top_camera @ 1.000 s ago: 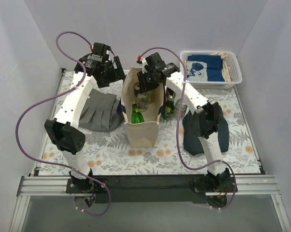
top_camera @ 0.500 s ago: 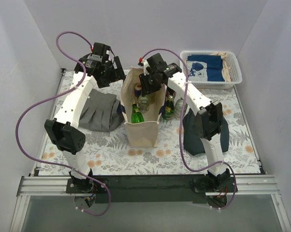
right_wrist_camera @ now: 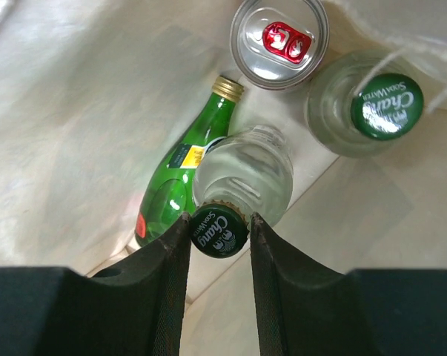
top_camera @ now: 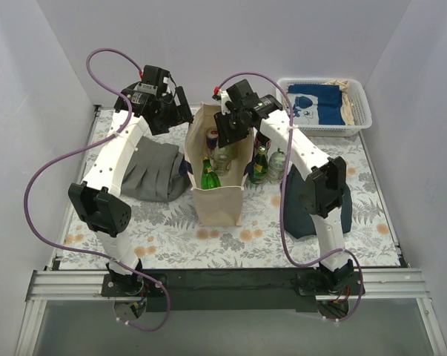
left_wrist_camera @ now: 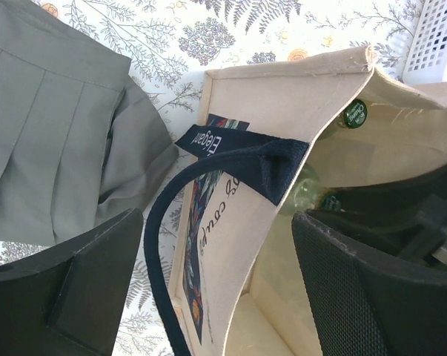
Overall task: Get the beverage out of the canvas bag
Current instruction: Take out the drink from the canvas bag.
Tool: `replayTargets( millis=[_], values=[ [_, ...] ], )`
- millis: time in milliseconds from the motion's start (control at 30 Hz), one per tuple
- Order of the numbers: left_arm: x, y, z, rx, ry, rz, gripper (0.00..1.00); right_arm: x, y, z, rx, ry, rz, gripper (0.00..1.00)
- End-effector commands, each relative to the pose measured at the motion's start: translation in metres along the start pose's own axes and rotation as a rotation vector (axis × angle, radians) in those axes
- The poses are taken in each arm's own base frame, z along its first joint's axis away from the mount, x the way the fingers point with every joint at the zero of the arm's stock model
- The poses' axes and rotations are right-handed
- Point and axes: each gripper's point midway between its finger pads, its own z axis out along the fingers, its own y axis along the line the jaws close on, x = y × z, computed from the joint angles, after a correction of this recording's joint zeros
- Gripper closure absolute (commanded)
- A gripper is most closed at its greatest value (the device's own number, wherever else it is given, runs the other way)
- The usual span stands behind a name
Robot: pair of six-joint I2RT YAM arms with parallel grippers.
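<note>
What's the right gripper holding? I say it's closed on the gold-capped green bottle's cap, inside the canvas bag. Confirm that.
Wrong bottle. Inside the canvas bag, the right gripper is closed on the green cap of the clear soda bottle; the gold-capped green bottle lies beside it. The right wrist view shows this.

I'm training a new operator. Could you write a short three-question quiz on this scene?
1. Between the fingers of the right gripper sits: A) a can, B) a green-capped clear bottle, C) a gold-capped green bottle?
2. True or false: the left gripper is shut on the grey cloth.
3. How many drinks show inside the canvas bag in the right wrist view?
Key: 1 B; 2 false; 3 four.
</note>
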Motion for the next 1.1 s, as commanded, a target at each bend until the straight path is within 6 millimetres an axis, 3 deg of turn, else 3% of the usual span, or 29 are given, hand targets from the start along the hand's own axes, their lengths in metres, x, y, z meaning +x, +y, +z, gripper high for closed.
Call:
replayTargets(
  millis=[0,433,600,633,667,767,800,933,1067],
  values=[
    [-0.011,-0.009,-0.031,0.062,-0.06,-0.004,0.2,-0.063,0.052,-0.085,-0.128,-0.267,-0.068,0.99],
    [-0.02,-0.008,-0.02,0.046,-0.09,0.016,0.2,-0.052,0.06,-0.115,-0.14,-0.283,-0.065,0.99],
    [-0.034,-0.02,-0.027,0.087,-0.126,0.012,0.2,-0.067,0.062,-0.132,-0.114,-0.344,-0.045,0.99],
    [-0.031,-0.023,-0.031,0.1,-0.103,0.007,0.2,-0.071,0.067,-0.137,-0.117,-0.359,-0.039,0.99],
    [-0.042,-0.031,-0.046,0.128,-0.133,-0.004,0.2,-0.071,0.067,-0.138,-0.117,-0.356,-0.022,0.99],
    [-0.029,-0.036,-0.05,0.173,-0.086,-0.039,0.2,-0.069,0.071,-0.146,-0.115,-0.367,0.001,0.99],
    [-0.017,-0.03,-0.041,0.155,-0.052,-0.041,0.2,-0.07,0.072,-0.149,-0.103,-0.377,0.001,0.99],
    [-0.009,-0.028,-0.052,0.187,-0.068,-0.026,0.21,-0.068,0.071,-0.154,-0.08,-0.385,0.001,0.99],
    [-0.001,-0.039,-0.06,0.262,-0.036,-0.036,0.22,-0.066,0.07,-0.163,-0.062,-0.399,0.024,0.99]
  ],
)
